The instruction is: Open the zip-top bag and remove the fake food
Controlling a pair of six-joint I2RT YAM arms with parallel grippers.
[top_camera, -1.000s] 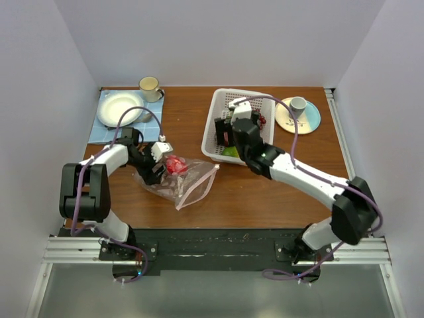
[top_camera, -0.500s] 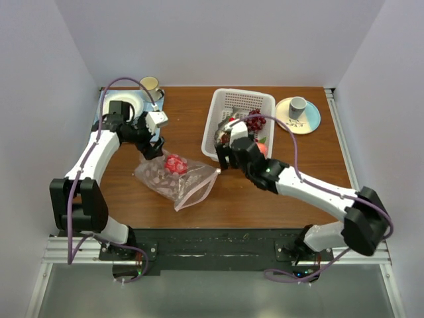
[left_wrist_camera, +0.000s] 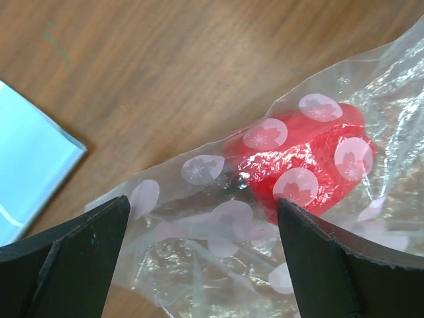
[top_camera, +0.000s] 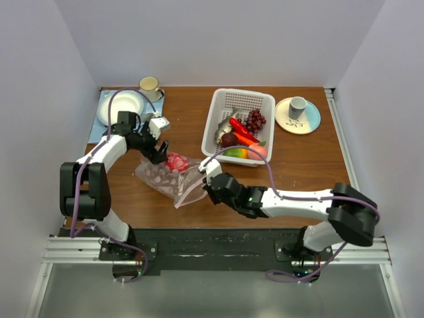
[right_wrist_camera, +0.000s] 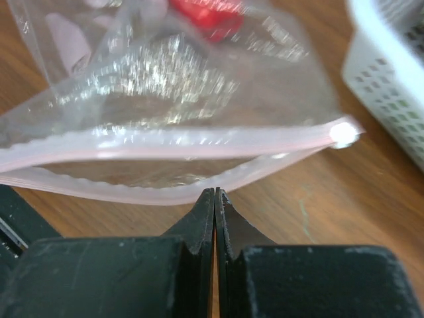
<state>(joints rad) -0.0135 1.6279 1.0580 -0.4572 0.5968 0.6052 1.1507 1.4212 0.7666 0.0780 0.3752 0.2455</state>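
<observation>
- The right gripper [top_camera: 209, 179] has left the white basket [top_camera: 266, 99] in the upper middle of the overhead view and now sits low at centre frame, at the mouth of the zip-top bag [top_camera: 165, 179]
- Its jaws are closed, tips meeting just under the pink zip strip [right_wrist_camera: 165, 151]; the two lips stand apart, so the bag is open; whether a sliver of the lower lip is caught between the fingers [right_wrist_camera: 199, 222] is hard to say, as the wrist view is blurred there
- The left gripper [top_camera: 156, 151] has swung up towards the plate [top_camera: 119, 109] at upper left and come back to the bag's closed end; its jaws are wide open, straddling the plastic without pinching it
- The bag has barely moved; it lies flat on the table left of centre
- With the arm gone, the basket shows most of the fake food [top_camera: 242, 136]: chili, grapes, mango and others
- One red piece [left_wrist_camera: 301, 165] remains inside the bag, near the closed end
- So the task looks nearly done; the likely next step is getting that last piece out through the mouth
</observation>
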